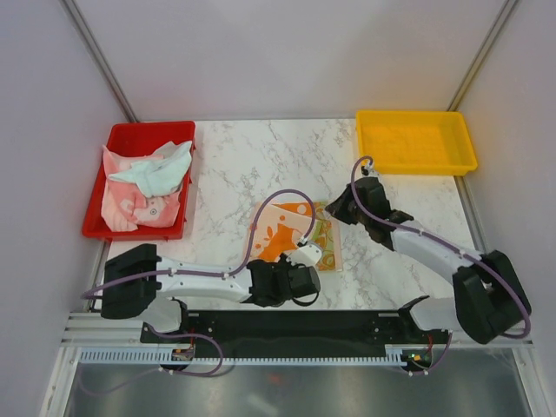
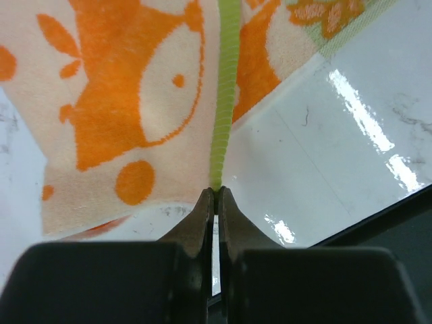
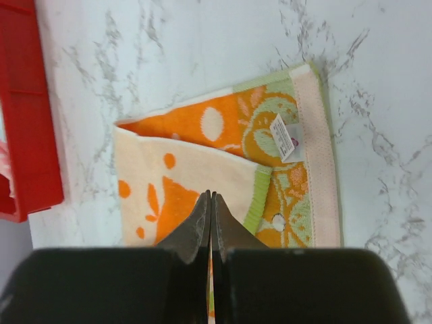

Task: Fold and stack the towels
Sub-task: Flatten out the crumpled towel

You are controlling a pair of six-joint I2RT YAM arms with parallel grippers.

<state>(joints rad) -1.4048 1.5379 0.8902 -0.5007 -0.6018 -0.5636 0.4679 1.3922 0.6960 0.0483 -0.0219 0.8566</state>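
Right of the red tray (image 1: 94, 228), on the marble table (image 1: 234, 156), an orange towel (image 1: 282, 230) lies partly folded. The left gripper (image 2: 216, 192) pinches its green hem. The right gripper (image 3: 210, 197) has its fingers pressed together above the cloth; whether it grips anything is unclear. Inside the red tray lie a pink towel (image 1: 130, 207) and a mint towel (image 1: 161, 174).

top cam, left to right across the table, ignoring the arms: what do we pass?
red tray holding pink and mint towels -> orange towel -> yellow tray
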